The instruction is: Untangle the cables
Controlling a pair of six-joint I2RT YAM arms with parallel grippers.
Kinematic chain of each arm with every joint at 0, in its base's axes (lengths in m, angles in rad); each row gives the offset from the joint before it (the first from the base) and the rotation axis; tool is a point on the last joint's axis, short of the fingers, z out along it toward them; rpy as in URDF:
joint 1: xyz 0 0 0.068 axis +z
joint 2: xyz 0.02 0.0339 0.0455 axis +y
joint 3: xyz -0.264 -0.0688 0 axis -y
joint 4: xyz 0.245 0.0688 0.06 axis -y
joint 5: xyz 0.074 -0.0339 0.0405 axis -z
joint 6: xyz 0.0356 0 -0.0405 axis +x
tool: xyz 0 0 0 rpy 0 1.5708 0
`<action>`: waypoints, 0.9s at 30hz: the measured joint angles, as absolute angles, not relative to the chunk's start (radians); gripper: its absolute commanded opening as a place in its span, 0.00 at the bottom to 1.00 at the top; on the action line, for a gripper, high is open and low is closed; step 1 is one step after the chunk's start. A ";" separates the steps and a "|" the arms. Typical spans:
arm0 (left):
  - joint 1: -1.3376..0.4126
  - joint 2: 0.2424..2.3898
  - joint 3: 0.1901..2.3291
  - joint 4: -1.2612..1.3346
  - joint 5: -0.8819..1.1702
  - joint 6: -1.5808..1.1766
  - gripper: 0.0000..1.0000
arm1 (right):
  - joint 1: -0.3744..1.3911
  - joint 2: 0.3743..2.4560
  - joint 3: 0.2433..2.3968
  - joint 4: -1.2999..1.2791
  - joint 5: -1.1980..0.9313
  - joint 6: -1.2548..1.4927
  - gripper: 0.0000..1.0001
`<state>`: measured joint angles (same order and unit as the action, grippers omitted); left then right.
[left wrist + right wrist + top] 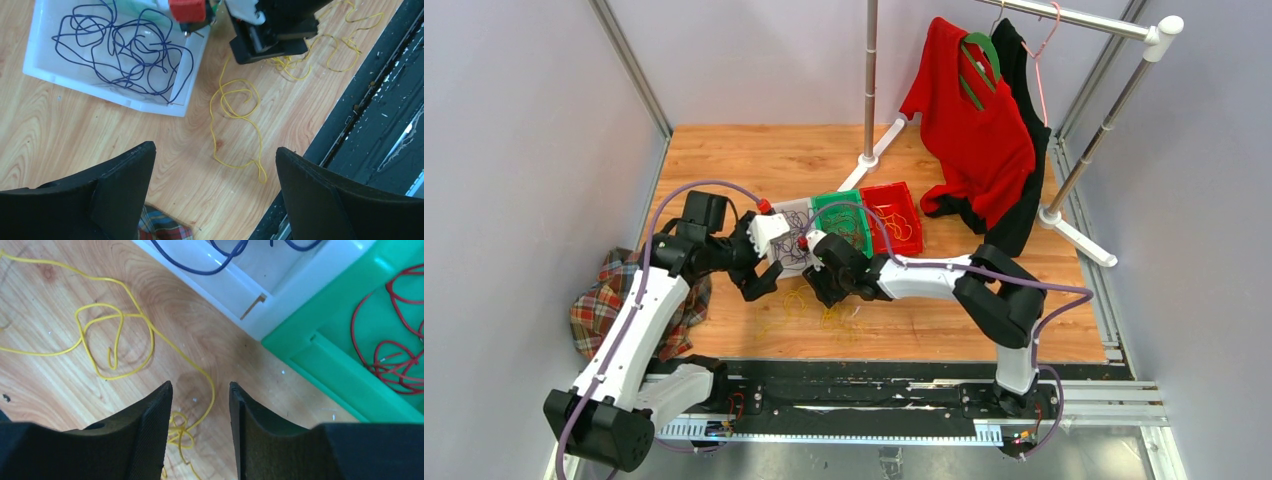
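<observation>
Evidently the yellow cables (237, 105) were very light, soft and floppy, and thin enough to slip out between the pads. I judged that the best hold was on one free loop, away from the knotted clump. They lay in loose curls on the wooden table (65, 145), just beside the white bin (100, 94) of dark purple cables (125, 50). Red cables (395, 360) lay in the green bin (310, 355). The left gripper (215, 157) was spread wide and held nothing. The right gripper (200, 390) was parted too, and a yellow strand ran unpinched between its jaws.
</observation>
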<state>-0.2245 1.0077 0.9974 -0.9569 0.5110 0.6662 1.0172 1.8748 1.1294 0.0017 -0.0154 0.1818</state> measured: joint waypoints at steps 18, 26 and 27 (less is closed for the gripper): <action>-0.224 1.006 1.051 -0.979 0.573 0.659 0.96 | 1.028 1.690 1.048 0.065 -0.072 0.196 0.01; -0.224 0.986 1.051 -0.982 0.667 0.679 0.92 | 1.067 1.499 1.045 0.136 -0.187 0.227 0.01; -0.224 0.986 1.052 -0.983 0.677 0.682 0.91 | 1.074 1.497 1.045 0.136 -0.199 0.229 0.01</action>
<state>-0.2237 0.9863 1.0523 -0.9829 0.6765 0.6815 1.0740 1.4971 1.0454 0.1360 -0.1986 0.2287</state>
